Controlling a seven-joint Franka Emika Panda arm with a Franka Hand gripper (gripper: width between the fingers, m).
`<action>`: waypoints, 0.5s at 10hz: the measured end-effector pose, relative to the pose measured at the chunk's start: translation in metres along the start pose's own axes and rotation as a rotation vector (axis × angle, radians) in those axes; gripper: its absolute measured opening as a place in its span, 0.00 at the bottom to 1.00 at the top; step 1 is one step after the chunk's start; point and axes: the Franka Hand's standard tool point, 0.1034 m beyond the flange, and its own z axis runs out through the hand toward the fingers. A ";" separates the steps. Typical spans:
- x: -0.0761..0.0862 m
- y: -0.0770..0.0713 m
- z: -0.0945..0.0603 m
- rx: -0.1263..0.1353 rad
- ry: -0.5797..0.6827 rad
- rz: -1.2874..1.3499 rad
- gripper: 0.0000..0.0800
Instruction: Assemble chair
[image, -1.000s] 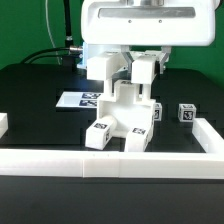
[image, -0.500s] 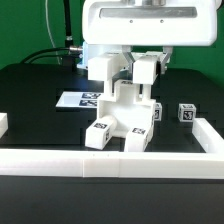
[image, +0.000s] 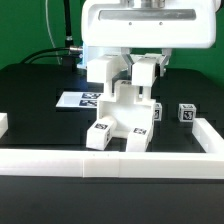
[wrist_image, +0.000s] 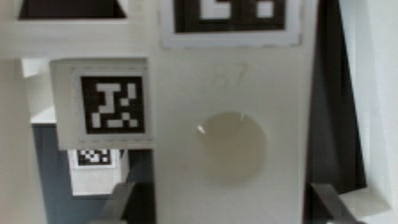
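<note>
Exterior view first: the chair (image: 122, 118) stands mid-table, a half-built cluster of glossy white blocks just behind the long white border wall (image: 110, 160) at the front. Low down, two chunky feet splay toward the camera. Each wears a small black-and-white square tag on its top face, and a dark gap lies between them. Up from those rises a stepped white upright, and it runs straight into the gripper (image: 124, 72), which hangs over it under a wide white housing. Another tag shows on a block at the cluster's side toward the exterior view's right (joined to it or only touching, I cannot tell). Farther to that side, apart from the cluster, a loose block (image: 185, 113) sits on the black table (image: 30, 100) with its tag facing the camera. Behind the chair, toward the exterior view's left, the marker board (image: 78, 98) lies flat.

Wrist view now: a broad white face of the chair (wrist_image: 222, 100) fills the picture, smooth and shiny, with a shallow oval dimple in its middle. One tag sits beside the dimple, and a bigger one is cut off at the edge. The gripper (wrist_image: 226, 200) has its dark fingertips (wrist_image: 125, 200) pressed in on either flank of that slab, pinching the chair tight.
</note>
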 end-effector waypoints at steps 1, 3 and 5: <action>0.001 0.000 0.000 0.000 0.004 0.000 0.36; 0.005 0.000 -0.001 0.003 0.023 0.001 0.36; 0.005 0.000 0.000 0.002 0.021 0.001 0.36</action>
